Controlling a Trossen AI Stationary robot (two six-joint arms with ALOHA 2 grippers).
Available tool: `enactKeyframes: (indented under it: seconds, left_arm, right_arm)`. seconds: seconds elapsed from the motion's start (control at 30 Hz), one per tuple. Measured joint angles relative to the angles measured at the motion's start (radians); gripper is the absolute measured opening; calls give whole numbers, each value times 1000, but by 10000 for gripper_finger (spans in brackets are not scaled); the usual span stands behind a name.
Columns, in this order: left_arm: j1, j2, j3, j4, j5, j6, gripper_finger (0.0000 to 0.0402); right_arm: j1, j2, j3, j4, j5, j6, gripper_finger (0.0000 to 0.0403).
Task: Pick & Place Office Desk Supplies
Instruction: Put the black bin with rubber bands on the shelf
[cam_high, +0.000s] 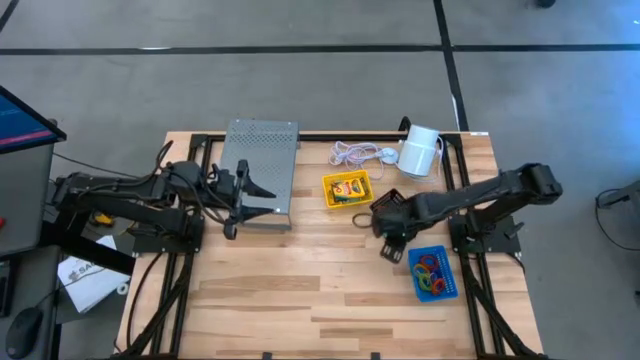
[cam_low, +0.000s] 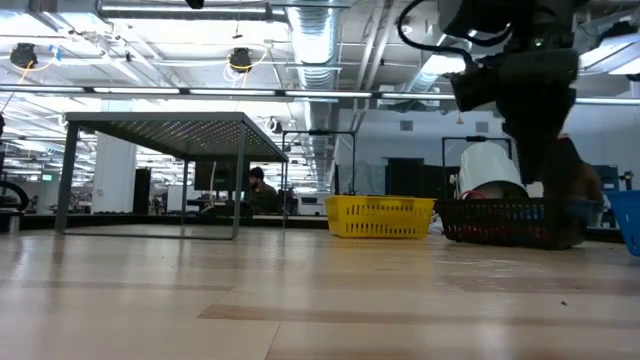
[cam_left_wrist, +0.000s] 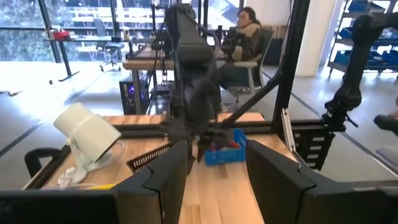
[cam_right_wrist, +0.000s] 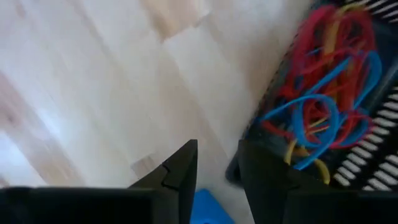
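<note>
- Blue tray (cam_high: 414, 270): nearest on the counter, on its right side. Its long axis runs roughly near to far, slightly skewed. Bands (cam_high: 431, 268) lie coiled in it.
- Right gripper (cam_high: 392, 248): hangs just beyond the blue tray, at the edge of the black tray (cam_high: 390, 201). The fingers (cam_right_wrist: 186, 171) stand a little apart, and I see nothing between them.
- Step, as I judge it: sorting bands, with the right arm between a drop and a pick. I cannot tell which tray is next.
- Black tray: the wrist view shows red, blue and yellow loops (cam_right_wrist: 317, 106) tangled in it, pointing every way. The arm covers too much of the tray to give its axis.
- Next move calls for a straight descent and a pinch on one raised loop, clear of the mesh wall.
- Yellow tray (cam_high: 327, 196): farther, near mid-counter, long axis left to right. A crayon box (cam_high: 348, 188) lies along it.
- Left gripper (cam_high: 240, 205): waits at the left by a grey mesh stand (cam_high: 262, 160), fingers apart and empty.
</note>
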Motion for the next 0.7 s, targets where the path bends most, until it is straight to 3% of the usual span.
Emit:
enactKeyframes:
  seconds: [0.33, 0.7]
  left_arm:
    - [1, -18, 0, -37, 2, 2, 158]
    - [1, -18, 0, -87, 4, 3, 158]
  right_arm:
    - [30, 194, 170, -193, 92, -32, 151]
    - [-5, 267, 205, -182, 80, -52, 191]
